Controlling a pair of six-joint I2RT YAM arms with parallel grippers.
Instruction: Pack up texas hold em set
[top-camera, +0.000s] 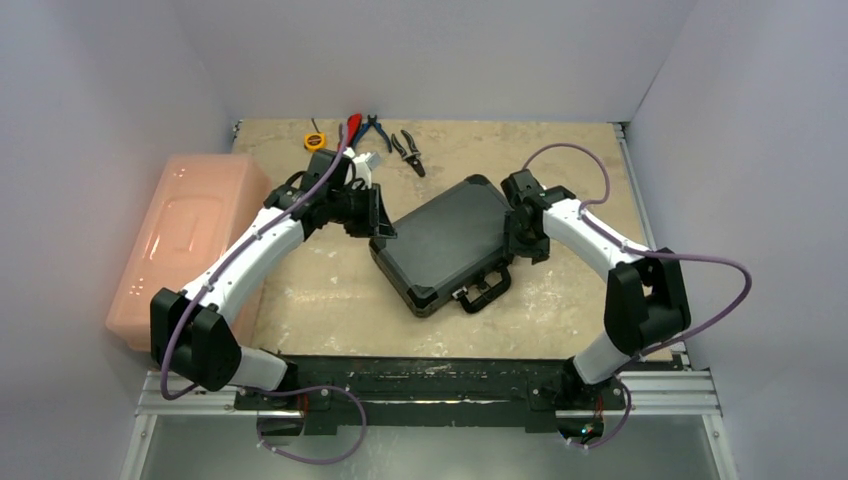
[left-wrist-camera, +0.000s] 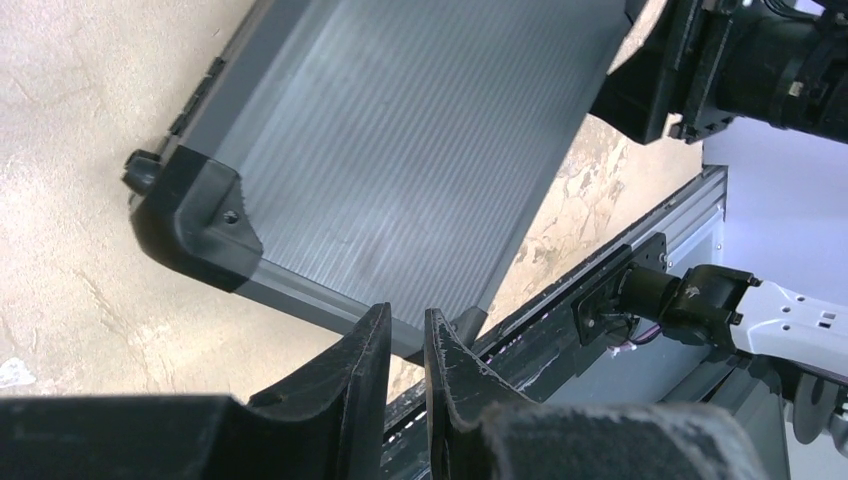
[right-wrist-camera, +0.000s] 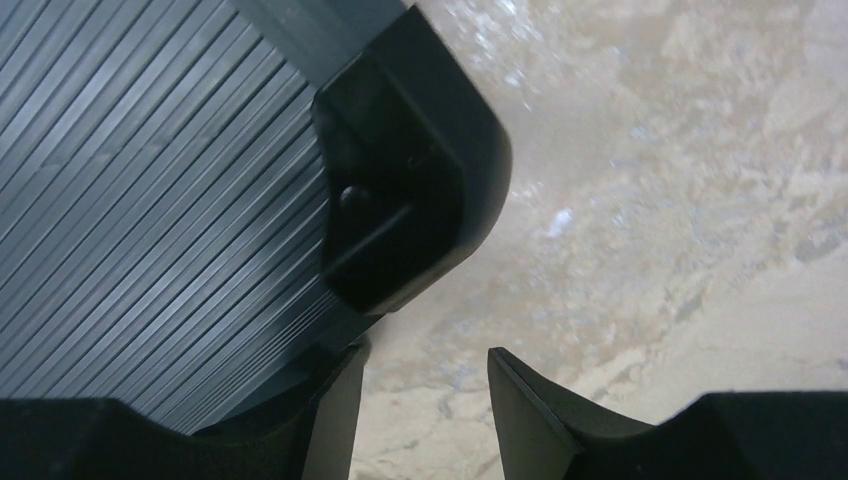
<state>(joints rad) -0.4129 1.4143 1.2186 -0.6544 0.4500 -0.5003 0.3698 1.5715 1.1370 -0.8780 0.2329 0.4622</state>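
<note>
Closure of the black case (top-camera: 445, 243), lying shut and diagonal at mid-bench (top-camera: 330, 290), likely needs even downward pressure at both ends: left jaws, nearly pressed together and empty, at one corner, right jaws, spread and empty, opposite.

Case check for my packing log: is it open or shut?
Shut: the case lies flat with its ribbed top up; no interior or contents show.
</note>
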